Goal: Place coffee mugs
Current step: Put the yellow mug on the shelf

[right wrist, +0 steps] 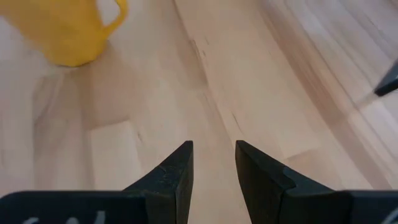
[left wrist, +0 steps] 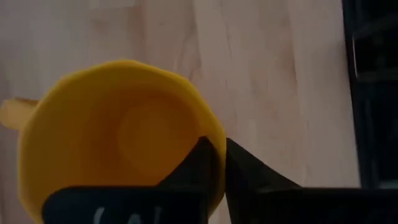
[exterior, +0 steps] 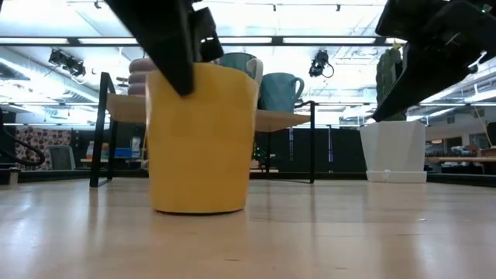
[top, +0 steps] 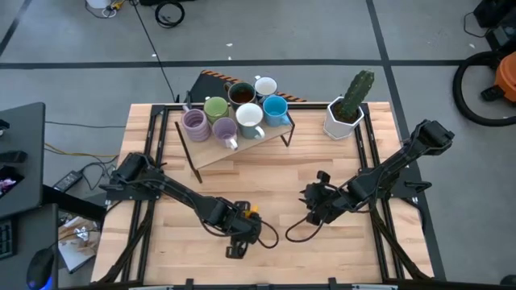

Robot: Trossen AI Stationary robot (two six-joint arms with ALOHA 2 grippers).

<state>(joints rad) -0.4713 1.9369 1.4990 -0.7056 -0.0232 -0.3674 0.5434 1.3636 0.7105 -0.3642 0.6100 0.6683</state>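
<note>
An orange-yellow coffee mug stands upright on the wooden table near the front middle, its handle turned away from my left gripper. That gripper is shut on the mug. My right gripper hovers open to the mug's right with nothing between its fingers. Several more mugs stand on a small raised shelf at the far middle: purple, green, dark brown, white and blue. My left gripper pinches the mug's wall at the rim, on the side opposite the handle. One finger is inside the cup and the other outside. The fingers come from above, slanting down. The mug stays upright with its base on the table.
A white hexagonal pot with a cactus stands at the far right of the table. The shelf's black legs reach down to the tabletop. Bare wood lies between the shelf and the two grippers.
</note>
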